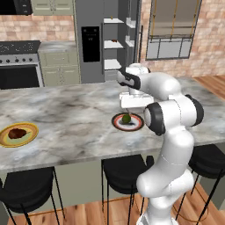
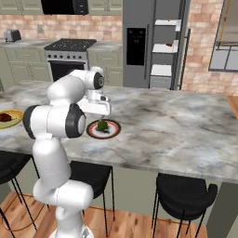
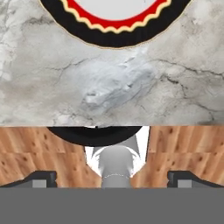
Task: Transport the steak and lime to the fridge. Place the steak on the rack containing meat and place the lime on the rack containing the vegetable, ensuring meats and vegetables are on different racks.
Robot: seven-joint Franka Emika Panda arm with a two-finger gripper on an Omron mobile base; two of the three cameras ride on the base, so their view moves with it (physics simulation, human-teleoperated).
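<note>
A: Robot arm (image 1: 169, 145) fills the foreground in both base views, white w/ dark joints, bent over the marble counter (image 1: 66, 118). Black stools (image 1: 26, 189) sit under the counter's near edge, wood floor below.

B: Gripper?

A: Gripper (image 1: 130, 106) hangs just above the red-rimmed plate (image 1: 127, 122), pointing down. In hand view the two dark fingertips (image 3: 41, 178) sit far apart at the bottom corners, so jaws spread wide, nothing between them.

B: Lime?

A: Lime (image 1: 126, 118) is on that red-rimmed plate, dark green, right below the hand. Right base view shows it too (image 2: 102, 125), plate (image 2: 103, 129) near the counter's front half. Hand view catches the plate's black rim w/ red scalloped band (image 3: 114, 22) at the top, marble beneath it, then the counter edge and floor.

B: Steak?

A: Steak (image 1: 17, 133) lies on the yellow-rimmed plate (image 1: 17, 135), far left on the counter in left base view, well apart from the lime. Reddish-brown, small.

B: Fridge?

A: Fridge (image 1: 90, 39) stands beyond the counter, dark grey, black dispenser panel on the left door. Right door open, white shelves (image 1: 112, 44) visible inside. Small items on the shelves in right base view, too small to tell what. Oven (image 1: 19, 66) to its left, window (image 1: 171, 30) in the brick wall to its right.
</note>
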